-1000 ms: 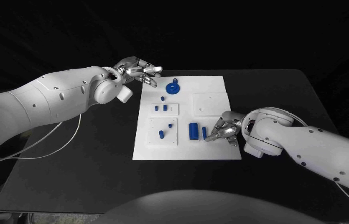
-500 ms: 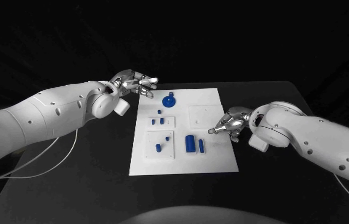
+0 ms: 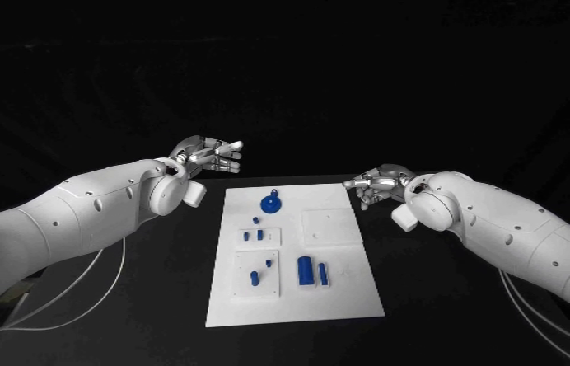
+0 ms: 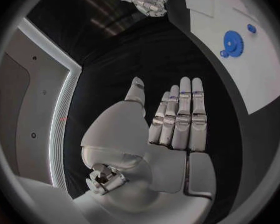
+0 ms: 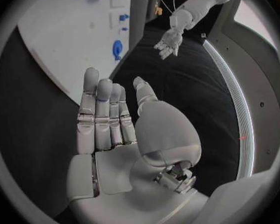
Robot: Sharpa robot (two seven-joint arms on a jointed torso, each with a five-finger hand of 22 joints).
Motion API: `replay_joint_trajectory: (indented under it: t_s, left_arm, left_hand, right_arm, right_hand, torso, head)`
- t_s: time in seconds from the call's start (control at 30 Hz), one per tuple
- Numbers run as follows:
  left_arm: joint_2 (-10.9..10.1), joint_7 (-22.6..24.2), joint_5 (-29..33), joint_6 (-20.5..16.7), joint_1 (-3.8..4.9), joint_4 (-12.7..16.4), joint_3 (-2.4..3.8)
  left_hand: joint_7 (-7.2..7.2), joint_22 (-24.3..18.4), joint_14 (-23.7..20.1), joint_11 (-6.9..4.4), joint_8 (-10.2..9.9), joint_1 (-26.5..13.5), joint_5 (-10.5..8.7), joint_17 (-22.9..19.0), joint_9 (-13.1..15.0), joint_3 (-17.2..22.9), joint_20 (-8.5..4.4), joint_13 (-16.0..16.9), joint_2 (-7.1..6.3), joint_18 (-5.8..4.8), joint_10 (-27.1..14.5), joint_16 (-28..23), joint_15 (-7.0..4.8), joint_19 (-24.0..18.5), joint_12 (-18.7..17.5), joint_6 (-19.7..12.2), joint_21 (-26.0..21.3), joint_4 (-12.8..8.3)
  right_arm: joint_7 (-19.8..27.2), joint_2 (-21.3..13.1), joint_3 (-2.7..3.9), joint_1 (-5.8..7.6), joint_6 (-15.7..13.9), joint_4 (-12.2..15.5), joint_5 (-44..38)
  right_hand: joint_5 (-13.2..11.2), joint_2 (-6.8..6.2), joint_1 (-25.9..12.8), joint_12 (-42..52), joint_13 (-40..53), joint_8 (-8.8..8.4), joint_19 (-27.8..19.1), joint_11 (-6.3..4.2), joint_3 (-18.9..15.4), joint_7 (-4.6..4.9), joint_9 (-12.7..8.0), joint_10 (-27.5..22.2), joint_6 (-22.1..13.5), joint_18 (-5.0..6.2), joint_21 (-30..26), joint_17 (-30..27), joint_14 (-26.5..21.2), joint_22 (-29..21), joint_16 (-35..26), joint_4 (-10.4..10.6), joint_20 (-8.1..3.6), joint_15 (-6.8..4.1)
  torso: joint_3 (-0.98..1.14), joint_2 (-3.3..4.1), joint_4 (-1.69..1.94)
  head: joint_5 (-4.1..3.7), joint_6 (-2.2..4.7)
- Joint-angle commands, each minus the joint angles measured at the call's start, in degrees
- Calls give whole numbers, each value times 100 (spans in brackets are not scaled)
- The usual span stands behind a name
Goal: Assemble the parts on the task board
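Above the black counter [image 3: 142, 300], flanking the flat white task board [image 3: 344, 292] at ten and two o'clock, the silver left hand [image 3: 204, 155] and right hand [image 3: 380, 186] hover with fingers spread, holding nothing.

This is a robotics lab or test cell, staged for recording. A black table [image 3: 142, 316] fills the lower half of the head view and everything above it is unlit black backdrop. At lower centre lies a white task board [image 3: 344, 296] with small blue parts [image 3: 306, 271] set on it, a bench-test fixture rather than household goods. Thin white cables [image 3: 83, 288] trail at the lower left. The wrist views show curved grey enclosure panels [image 4: 28, 109] edged with a pale strip [image 5: 230, 79].
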Motion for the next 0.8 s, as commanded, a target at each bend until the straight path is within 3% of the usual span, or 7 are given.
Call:
replay_joint_trajectory:
  t_s: [0.03,0.17,0.27,0.6,0.63,0.77,0.8]
  left_arm:
    - [73,244,420,-139,26,-111,6]
    - [177,311,590,-224,38,-284,7]
    - [248,372,677,-271,39,-398,8]
    - [419,557,748,-241,9,-628,9]
    - [388,314,593,-215,21,-602,3]
    - [350,353,609,-341,-18,-464,23]
    - [334,371,616,-397,-35,-401,33]
  left_hand:
    - [-4,-81,-435,76,-6,20,-3,-193,-23,11,106,0,3,-78,-282,-28,135,-231,-5,-339,-14,-57]
    - [-102,-251,-1115,83,-58,28,-7,-576,-82,45,302,-8,-25,-19,-750,-22,252,-645,-12,-1261,-19,-82]
    - [-168,-339,-1377,22,-44,19,-8,-640,-76,73,393,-20,-37,37,-1103,-37,229,-787,-30,-1208,-6,-83]
    - [-249,-423,-1642,-78,-16,29,-6,-652,-51,139,715,-11,36,436,-795,-47,168,-891,-17,-588,8,-133]
    - [-927,-814,-6818,-793,-350,-2173,-283,-988,-375,955,-477,-342,-355,-352,-6292,-376,-618,-6333,-359,-5433,-375,-254]
    - [-927,-814,-6818,-793,-350,-2814,-283,-988,-375,955,-477,-342,-355,-352,-6292,-376,-618,-6333,-359,-5433,-375,-254]
    - [-927,-814,-6818,-793,-350,-3030,-283,-988,-375,955,-477,-342,-355,-352,-6292,-376,-618,-6333,-359,-5433,-375,-254]
  right_arm:
    - [1379,176,26,19,-469,-332,1064]
    - [1892,381,106,34,-426,-636,1403]
    - [2117,460,138,38,-347,-732,1543]
    - [2432,563,167,35,-307,-849,1680]
    - [2039,550,161,41,-321,-830,1460]
    - [2092,500,102,48,-458,-691,1536]
    - [2117,478,74,51,-520,-628,1571]
  right_hand:
    - [-95,104,80,-1167,-1105,-51,-1111,245,207,188,-695,80,-202,-126,137,-797,-550,-880,-934,-127,298,327]
    - [-298,178,-79,-3252,-3548,-61,-2253,611,574,256,-2737,437,-253,25,27,-3315,-629,-3579,-2827,-391,955,808]
    - [-282,110,-238,-3634,-3564,-77,-2349,709,583,315,-3518,171,-557,72,27,-4508,-919,-4660,-2945,-447,1163,956]
    - [-293,182,-270,-3677,-3547,-128,-3162,751,312,243,-3552,-88,-1025,443,43,-5038,-1242,-5474,-2967,-331,1598,1001]
    - [-2329,-340,-2316,-4020,-3877,-440,-7512,-141,680,-516,-3863,-5690,-5650,-472,-347,-5381,-6876,-5824,-3321,518,254,123]
    - [-2329,-340,-2950,-4020,-3877,-440,-7512,-141,680,-516,-3863,-5690,-5650,-472,-347,-5381,-6876,-5824,-3321,518,254,123]
    - [-2329,-340,-7106,-4020,-3877,-440,-7512,-141,680,-516,-3863,-5690,-5650,-472,-347,-5381,-6876,-5824,-3321,518,254,123]
  torso:
    - [-13,-150,-2]
    - [-7,-184,1]
    - [3,-186,2]
    - [39,-143,7]
    - [17,-160,4]
    - [-4,-185,67]
    - [-13,-197,96]
  head:
    - [12,149]
    - [48,235]
    - [79,277]
    - [162,327]
    - [132,317]
    - [63,365]
    - [31,387]
